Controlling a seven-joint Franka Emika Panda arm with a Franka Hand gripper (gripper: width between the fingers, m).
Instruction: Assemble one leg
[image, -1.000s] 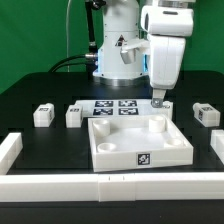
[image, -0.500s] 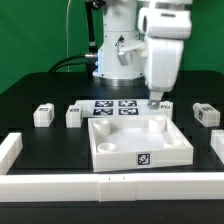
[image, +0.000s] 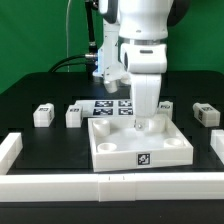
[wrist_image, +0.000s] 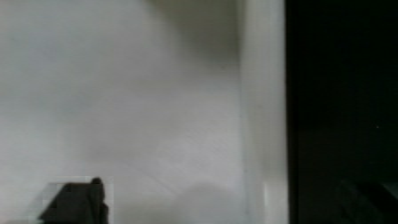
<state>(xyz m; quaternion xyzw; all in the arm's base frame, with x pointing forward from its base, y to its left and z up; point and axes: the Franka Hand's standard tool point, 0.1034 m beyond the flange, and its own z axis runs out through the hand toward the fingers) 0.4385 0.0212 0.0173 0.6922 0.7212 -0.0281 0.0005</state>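
My gripper (image: 143, 122) hangs low over the far right part of the large white square panel (image: 115, 156), just above its floor. Several small white legs with tags lie on the black table: two at the exterior view's left (image: 42, 115) (image: 74, 115), one just behind the arm (image: 166, 105) and one at the far right (image: 205, 113). In the wrist view the blurred white panel (wrist_image: 143, 100) fills most of the picture, with black table (wrist_image: 347, 100) beside it. One dark fingertip (wrist_image: 75, 203) shows far to one side, with the panel's far wall between the jaws.
The marker board (image: 110, 107) lies behind the panel. Long white bars stand at the left (image: 10, 150), right (image: 216, 146) and front (image: 110, 186) of the table. The robot's base (image: 108, 60) is at the back, in front of a green backdrop.
The arm has swung from the leg behind the panel's right corner toward the exterior view's left and nearer, down over the panel. The legs have not moved.
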